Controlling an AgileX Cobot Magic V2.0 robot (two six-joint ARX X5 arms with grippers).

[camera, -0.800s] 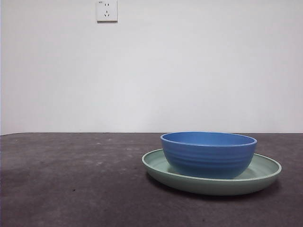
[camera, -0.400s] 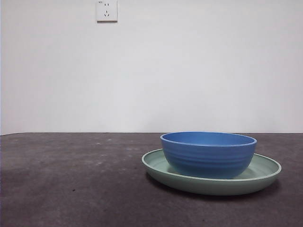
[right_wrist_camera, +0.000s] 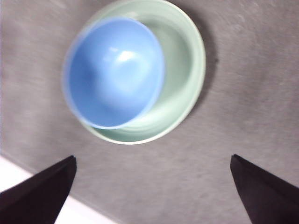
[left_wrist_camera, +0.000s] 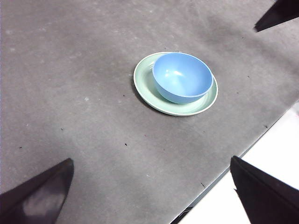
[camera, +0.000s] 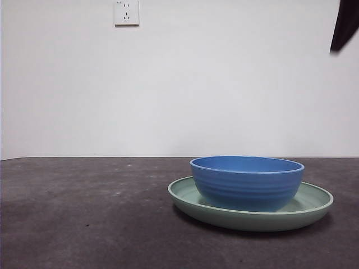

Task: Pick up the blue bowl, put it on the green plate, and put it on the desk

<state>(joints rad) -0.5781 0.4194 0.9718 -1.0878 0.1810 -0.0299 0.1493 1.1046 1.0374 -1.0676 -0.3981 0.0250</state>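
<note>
Since a moment ago a black gripper tip has popped in at the front view's top right corner; nothing else moved. One blue bowl sits upright in one green plate on the desk. Right gripper hangs above them, jaws spread; left gripper too, well apart.

Open desk (beside stacked green plate)

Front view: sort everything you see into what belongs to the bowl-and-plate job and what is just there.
Part of the job:
- blue bowl, sitting in the green plate
- green plate, under the bowl
- desk, bearing both
- right gripper, open above the bowl

Just there:
- wall socket
- left gripper, open, farther off
</note>
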